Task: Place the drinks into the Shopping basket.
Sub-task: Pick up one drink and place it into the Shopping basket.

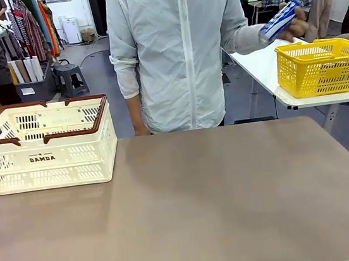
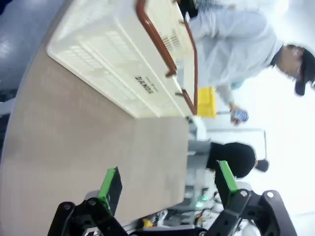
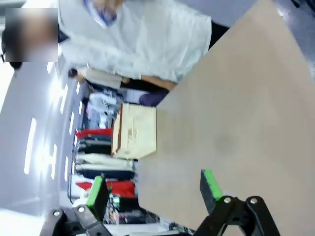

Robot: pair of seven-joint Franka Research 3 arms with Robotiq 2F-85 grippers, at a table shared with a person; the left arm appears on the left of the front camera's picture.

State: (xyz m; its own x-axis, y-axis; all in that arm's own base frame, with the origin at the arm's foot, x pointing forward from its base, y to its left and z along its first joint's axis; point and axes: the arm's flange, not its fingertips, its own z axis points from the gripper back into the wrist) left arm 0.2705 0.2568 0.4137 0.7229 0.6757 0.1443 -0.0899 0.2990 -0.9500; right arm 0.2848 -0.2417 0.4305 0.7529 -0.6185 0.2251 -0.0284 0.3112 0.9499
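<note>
person's hand point(image 1: 302, 27) aloft around can point(image 1: 280, 21)

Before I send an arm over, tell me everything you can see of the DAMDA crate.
The Shopping basket is a cream-white plastic crate with slotted walls, a dark brown rim and brown handles lying along it, "DAMDA" printed on its near wall. It stands upright on the brown table, at the far left corner. Nothing but the table touches it; its floor is hidden behind the near wall.
</note>
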